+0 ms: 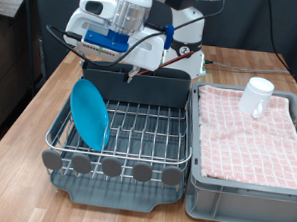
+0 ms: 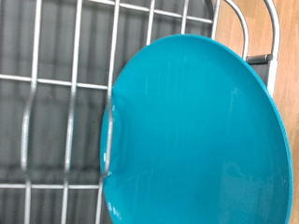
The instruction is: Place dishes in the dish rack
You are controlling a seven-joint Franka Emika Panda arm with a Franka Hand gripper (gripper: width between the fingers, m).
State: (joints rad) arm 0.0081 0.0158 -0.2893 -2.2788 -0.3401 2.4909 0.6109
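Wooden table (image 1: 33, 115) carries two units side by side. Dish rack (image 1: 147, 141), metal wire grid on a dark grey tray with a tall grey back compartment and round grey feet along its front edge, sits at the 9 o'clock side of the exterior view. Grey bin (image 1: 247, 188) stands just beside it at 3 o'clock, lined with a pink checkered cloth (image 1: 253, 132).

Blue plate (image 1: 89, 113) stands on edge in the rack's wires, toward 9 o'clock within the rack, slightly tilted. Wrist view confirms the plate (image 2: 201, 131) against the grid wires (image 2: 56, 79).

Gripper (image 1: 132, 75) hangs above the back compartment, at roughly 1 o'clock from the plate and apart from it. Fingers indistinct; cannot tell whether they are parted or closed.

White mug (image 1: 256, 96) rests on the cloth toward 12 o'clock within the bin.
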